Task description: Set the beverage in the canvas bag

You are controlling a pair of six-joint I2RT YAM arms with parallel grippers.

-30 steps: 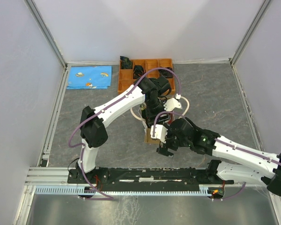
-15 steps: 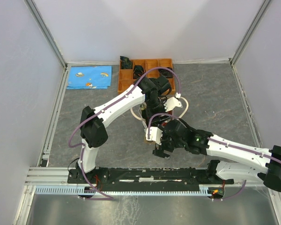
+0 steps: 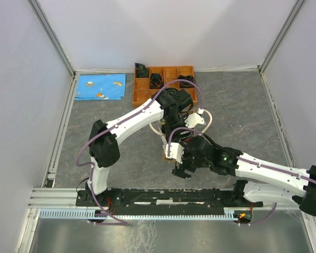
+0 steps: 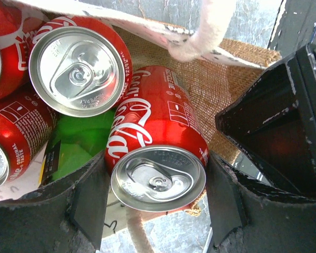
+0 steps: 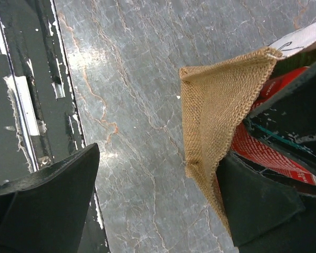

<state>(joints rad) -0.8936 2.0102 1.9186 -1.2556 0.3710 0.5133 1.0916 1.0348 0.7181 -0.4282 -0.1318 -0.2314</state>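
Note:
The tan canvas bag (image 3: pixel 168 156) stands mid-table under both arms, its cream rope handle (image 3: pixel 208 119) looping right. In the left wrist view its burlap wall (image 4: pixel 210 89) holds several red cola cans (image 4: pixel 79 68) and something green (image 4: pixel 79 142). My left gripper (image 4: pixel 158 203) reaches into the mouth, its fingers touching the top end of a tilted red cola can (image 4: pixel 158 132). My right gripper (image 5: pixel 158 205) is wide open at the bag's near corner (image 5: pixel 216 105). The burlap lies against its right finger (image 5: pixel 258 205). The other finger is over bare table.
An orange compartmented tray (image 3: pixel 138 96) with dark items sits at the back. A blue patterned cloth (image 3: pixel 100 87) lies back left. The black base rail (image 3: pixel 158 196) runs along the near edge, close to the right gripper. Walls enclose three sides.
My right arm has shifted slightly left, its gripper still at the bag's near corner. My left wrist has barely moved. The bag has stayed put.

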